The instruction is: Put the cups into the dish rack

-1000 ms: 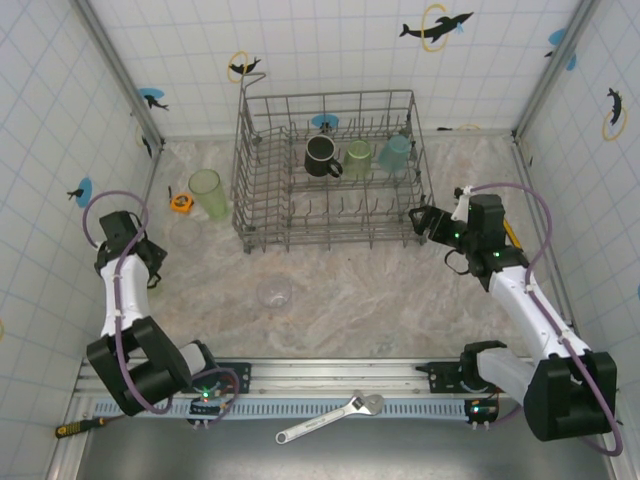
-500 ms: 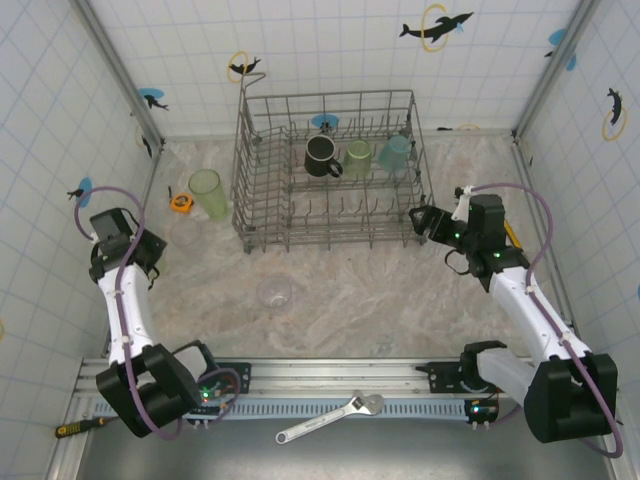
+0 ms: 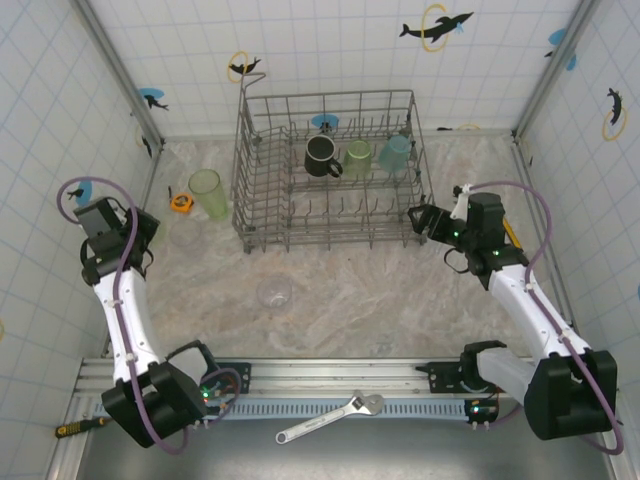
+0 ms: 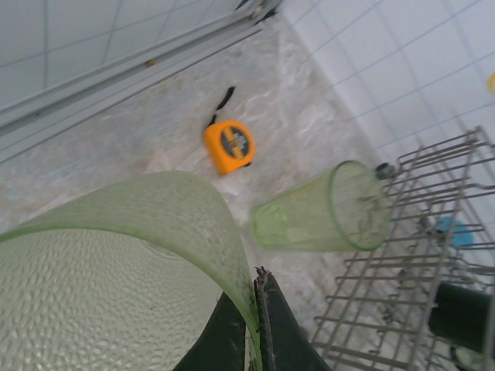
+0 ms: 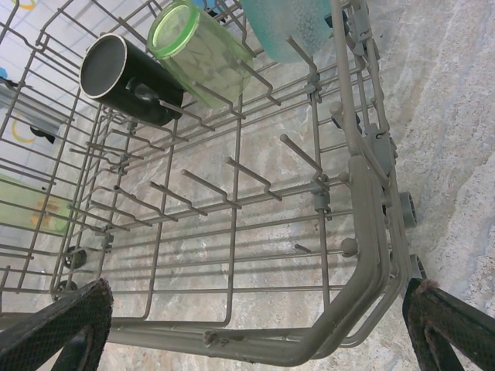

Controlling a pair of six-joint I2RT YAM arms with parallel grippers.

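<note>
My left gripper (image 4: 259,313) is shut on the rim wall of a pale-green textured cup (image 4: 116,286), which bulks large at the lower left of the left wrist view. In the top view that gripper (image 3: 142,233) is near the left wall. Another green cup (image 3: 207,193) (image 4: 321,209) stands just left of the grey wire dish rack (image 3: 245,235) (image 5: 363,193). Inside the rack lie a black mug (image 3: 321,156) (image 5: 124,77), a green cup (image 3: 357,155) (image 5: 203,50) and a teal cup (image 3: 394,152). A clear cup (image 3: 273,292) sits on the table in front of the rack. My right gripper (image 3: 418,219) (image 5: 255,336) is open at the rack's near right corner.
An orange tape measure (image 3: 181,202) (image 4: 230,146) lies left of the standing green cup. A wrench (image 3: 330,418) and a screwdriver (image 3: 75,428) rest on the front ledge. Tiled walls close in both sides and the back.
The left arm has risen and moved toward the back wall, carrying the pale-green cup. The right arm has not moved.
</note>
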